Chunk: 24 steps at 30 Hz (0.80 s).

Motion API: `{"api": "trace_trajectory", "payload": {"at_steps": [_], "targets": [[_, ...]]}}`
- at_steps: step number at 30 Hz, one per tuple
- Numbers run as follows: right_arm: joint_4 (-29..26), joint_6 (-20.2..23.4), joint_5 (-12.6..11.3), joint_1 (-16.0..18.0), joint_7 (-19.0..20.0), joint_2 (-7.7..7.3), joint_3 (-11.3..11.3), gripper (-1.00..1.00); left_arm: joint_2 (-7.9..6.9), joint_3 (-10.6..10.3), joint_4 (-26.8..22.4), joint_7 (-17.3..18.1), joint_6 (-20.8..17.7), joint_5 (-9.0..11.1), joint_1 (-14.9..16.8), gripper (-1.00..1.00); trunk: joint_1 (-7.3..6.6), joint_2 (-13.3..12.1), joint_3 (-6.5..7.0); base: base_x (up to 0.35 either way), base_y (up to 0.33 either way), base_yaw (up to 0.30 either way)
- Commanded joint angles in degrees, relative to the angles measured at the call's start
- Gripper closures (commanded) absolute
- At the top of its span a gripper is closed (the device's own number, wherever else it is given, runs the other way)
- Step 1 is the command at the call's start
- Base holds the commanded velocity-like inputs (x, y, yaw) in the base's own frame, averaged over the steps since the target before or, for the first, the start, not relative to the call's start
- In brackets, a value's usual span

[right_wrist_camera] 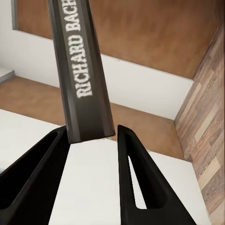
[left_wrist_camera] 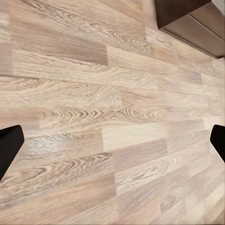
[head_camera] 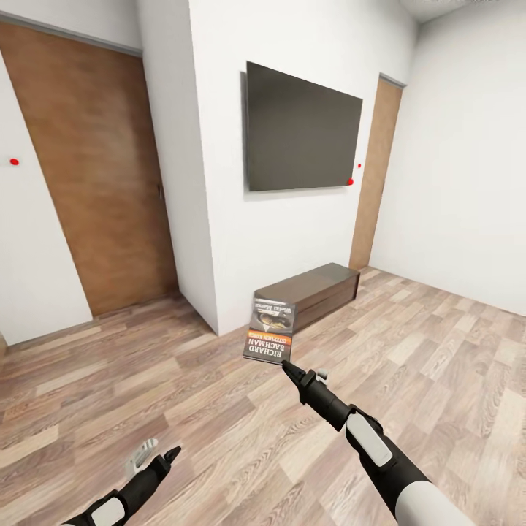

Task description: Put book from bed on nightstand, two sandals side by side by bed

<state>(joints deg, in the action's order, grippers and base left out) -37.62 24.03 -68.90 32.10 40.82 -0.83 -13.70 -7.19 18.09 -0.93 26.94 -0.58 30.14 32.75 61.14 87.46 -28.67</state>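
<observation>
The book [head_camera: 270, 330] hangs upright in the air over the wood floor, its dark cover with the orange band and upside-down "RICHARD BACHMAN" lettering facing me. My right gripper [head_camera: 286, 365] is shut on its lower edge. In the right wrist view the book's spine [right_wrist_camera: 84, 70] stands clamped between the black fingers [right_wrist_camera: 133, 183]. My left gripper [head_camera: 174, 453] hangs low at the left, open. In its wrist view the two fingertips [left_wrist_camera: 9, 145] sit far apart over bare planks. The bed, the nightstand and the sandals are out of view.
A long low dark-brown bench [head_camera: 314, 288] stands against the white wall under a wall-mounted black TV [head_camera: 301, 131]. A brown door [head_camera: 95, 175] is at the left and another [head_camera: 376, 168] at the far right. Wood-plank floor [head_camera: 219, 409] spreads ahead.
</observation>
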Motion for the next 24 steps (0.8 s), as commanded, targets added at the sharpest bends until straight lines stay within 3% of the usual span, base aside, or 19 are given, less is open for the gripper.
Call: {"api": "trace_trajectory", "payload": {"at_steps": [1,24], "targets": [[0.0,0.4,-0.8,0.06,0.02,-0.05,-0.19,1.0,-0.02,0.45,0.05,0.23,-0.06,-0.19,0.03,-1.0,0.01,0.03,-0.06,0.143,0.0,-0.174],[0.0,0.4,-0.8,0.05,0.05,-0.05,-0.1,1.0,-0.02,0.45,0.05,0.22,-0.05,-0.2,0.03,-1.0,0.01,0.03,-0.06,0.143,0.0,-0.174]]}}
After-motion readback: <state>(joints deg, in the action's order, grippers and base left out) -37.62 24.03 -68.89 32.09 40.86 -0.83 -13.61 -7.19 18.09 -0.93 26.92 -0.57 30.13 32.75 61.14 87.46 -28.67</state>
